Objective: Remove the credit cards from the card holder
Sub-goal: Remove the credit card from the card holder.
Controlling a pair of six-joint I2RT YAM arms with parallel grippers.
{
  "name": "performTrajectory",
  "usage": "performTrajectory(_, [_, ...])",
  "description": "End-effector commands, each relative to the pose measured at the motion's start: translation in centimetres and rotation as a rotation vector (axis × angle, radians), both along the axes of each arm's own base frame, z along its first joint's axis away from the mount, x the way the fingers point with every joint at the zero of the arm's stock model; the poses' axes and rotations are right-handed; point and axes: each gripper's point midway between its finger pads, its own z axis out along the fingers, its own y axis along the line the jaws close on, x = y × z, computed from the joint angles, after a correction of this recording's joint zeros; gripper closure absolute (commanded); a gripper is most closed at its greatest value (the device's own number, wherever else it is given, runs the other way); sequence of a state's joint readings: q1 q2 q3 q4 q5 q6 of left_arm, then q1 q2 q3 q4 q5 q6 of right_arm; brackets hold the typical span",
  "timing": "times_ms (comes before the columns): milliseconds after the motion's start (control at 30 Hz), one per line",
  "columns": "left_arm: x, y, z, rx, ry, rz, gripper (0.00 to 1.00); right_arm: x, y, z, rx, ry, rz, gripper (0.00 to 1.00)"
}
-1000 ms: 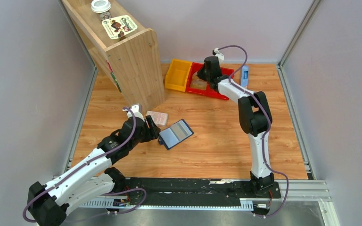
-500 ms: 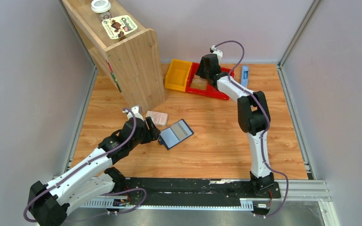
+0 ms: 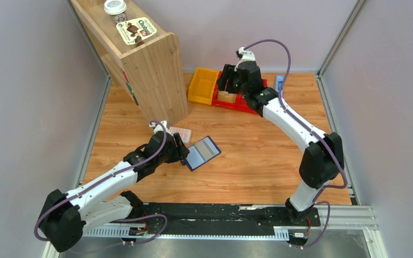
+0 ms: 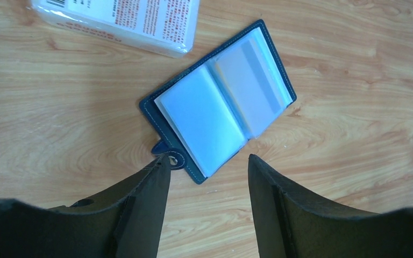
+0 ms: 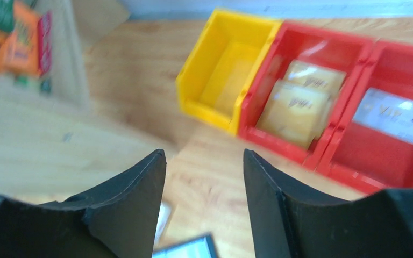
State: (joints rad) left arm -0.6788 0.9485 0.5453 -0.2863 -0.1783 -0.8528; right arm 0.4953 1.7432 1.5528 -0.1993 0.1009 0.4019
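Note:
The navy card holder lies open on the wooden table, its pale blue sleeves facing up. A pale card with a grey stripe shows through the right sleeve. My left gripper is open just in front of the holder's clasp edge, left fingertip beside the clasp; it sits at the holder's left in the top view. My right gripper hangs open and empty above the bins. Two tan credit cards lie in one red bin. A grey-white card lies in the neighbouring red compartment.
A yellow bin stands left of the red bin. A pink-and-white packet lies just behind the holder. A tall wooden shelf stands at the back left, and a slim blue-and-white box at the back right.
My right gripper has opened from shut and risen out of the red bin, its arm swinging out to the right. My left gripper has edged closer to the holder.

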Motion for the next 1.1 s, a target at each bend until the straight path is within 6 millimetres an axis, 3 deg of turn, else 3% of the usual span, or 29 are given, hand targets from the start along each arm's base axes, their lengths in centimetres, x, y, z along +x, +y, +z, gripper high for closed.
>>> performTrajectory(0, [1.7, -2.7, 1.4, -0.082, -0.017, -0.033, 0.39, -6.8, 1.8, -4.1, -0.072, 0.139, 0.159, 0.45])
performTrajectory(167, [2.1, -3.9, -0.9, -0.077, 0.06, -0.046, 0.47, -13.1, 4.2, -7.5, -0.086, 0.232, 0.31, 0.56])
performTrajectory(333, [2.1, -4.3, -2.8, -0.063, 0.115, -0.04, 0.5, -16.3, 4.9, -12.0, -0.124, 0.341, 0.374, 0.59])
performTrajectory(633, [0.8, -3.0, -7.0, 0.009, 0.24, 0.01, 0.5, -18.4, 6.8, -17.6, -0.198, 0.419, 0.452, 0.55])
performTrajectory(833, [0.3, -2.5, -8.1, 0.044, 0.277, 0.023, 0.5, -18.9, 7.0, -20.6, -0.276, 0.451, 0.454, 0.55])
performTrajectory(1067, [0.2, -2.4, -8.9, 0.077, 0.312, 0.012, 0.5, -19.6, 6.7, -22.6, -0.322, 0.48, 0.457, 0.55])
